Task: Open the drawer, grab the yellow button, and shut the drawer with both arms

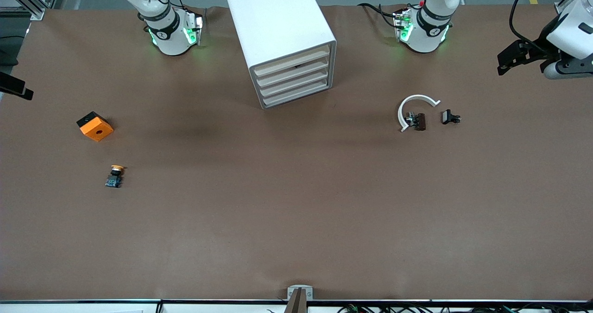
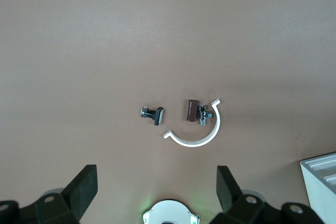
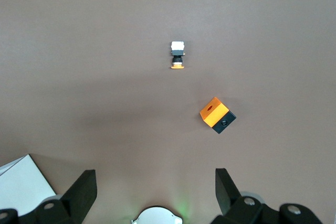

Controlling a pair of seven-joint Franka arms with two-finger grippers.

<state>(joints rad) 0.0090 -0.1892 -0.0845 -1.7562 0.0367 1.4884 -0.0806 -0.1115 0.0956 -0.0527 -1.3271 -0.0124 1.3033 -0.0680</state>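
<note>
Brown table point(image 1: 296, 211) below, left gripper point(image 2: 157, 192) and right gripper point(image 3: 155, 190) hover, fingers apart.

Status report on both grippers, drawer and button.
Left gripper and right gripper open, waiting high. Drawer shut. Button on table near orange block. Nothing blocking.

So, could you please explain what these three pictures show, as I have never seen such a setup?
Two white robot arms stand at a brown table. One picture looks down from across the table; the others come from cameras on each wrist. The left gripper hangs open over a white curved piece and two small clips. The right gripper hangs open over the button and an orange block. Between the arms' bases stands a white cabinet, its marked drawer shut. Nothing is held.
</note>
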